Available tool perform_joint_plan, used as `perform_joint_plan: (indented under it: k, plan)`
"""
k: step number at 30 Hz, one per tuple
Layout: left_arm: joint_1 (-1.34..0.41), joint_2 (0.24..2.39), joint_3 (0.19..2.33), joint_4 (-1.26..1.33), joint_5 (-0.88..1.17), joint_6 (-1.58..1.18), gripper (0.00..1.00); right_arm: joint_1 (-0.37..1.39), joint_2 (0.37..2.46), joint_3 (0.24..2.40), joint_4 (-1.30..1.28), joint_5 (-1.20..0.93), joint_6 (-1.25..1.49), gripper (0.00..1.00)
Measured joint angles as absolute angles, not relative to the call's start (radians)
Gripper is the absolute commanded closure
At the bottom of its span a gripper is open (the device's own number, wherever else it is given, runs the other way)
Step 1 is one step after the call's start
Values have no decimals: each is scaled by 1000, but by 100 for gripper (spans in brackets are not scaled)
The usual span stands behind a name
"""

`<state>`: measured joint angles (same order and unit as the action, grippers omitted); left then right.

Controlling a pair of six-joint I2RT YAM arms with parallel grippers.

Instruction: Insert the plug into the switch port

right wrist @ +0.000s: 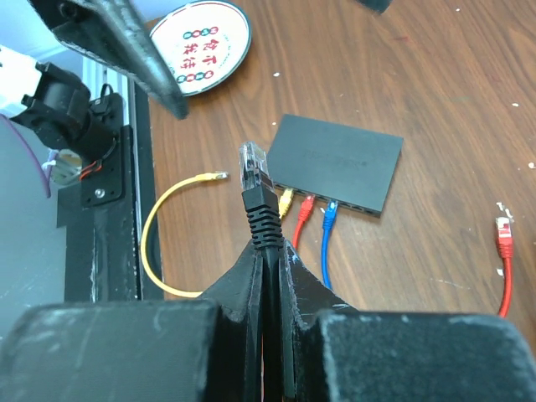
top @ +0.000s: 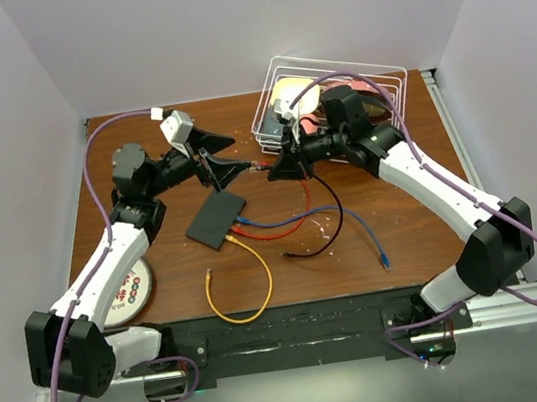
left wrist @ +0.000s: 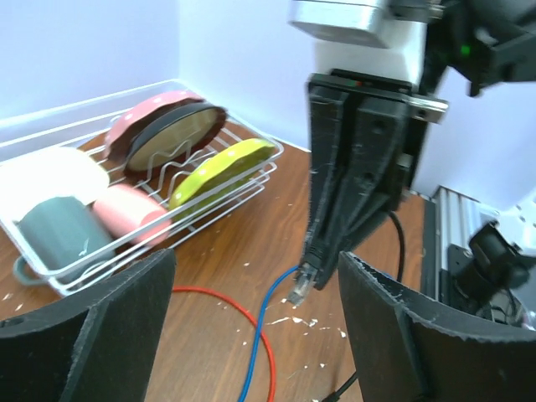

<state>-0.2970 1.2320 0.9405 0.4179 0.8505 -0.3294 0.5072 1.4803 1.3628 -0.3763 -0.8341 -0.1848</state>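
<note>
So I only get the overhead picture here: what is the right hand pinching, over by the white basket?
Observer: Its wrist camera shows the right hand shut on a plug, gripped by the black boot, with the clear tip sticking out.
Visitor: Does the black box have anything plugged in?
Observer: Yes. The switch has a yellow plug, a red plug and a blue plug side by side along one edge.
Visitor: And the left hand?
Observer: The left hand is open wide and empty, with the held plug in view straight ahead of it.
</note>
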Motion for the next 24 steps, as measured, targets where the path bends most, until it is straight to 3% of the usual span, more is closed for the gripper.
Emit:
perform_joint_plan:
  k: [8,11,24]
  plan:
    - [-353,1257,948,402,934,-300,46,507,1454,1363,-382,-857,-187,100]
    - [-384,1280,959,376,942,-287,61,507,1443,1363,-382,-859,-187,100]
    - [-397,1305,973,379,985,-296,100,503,1438,1362,-376,-865,-179,100]
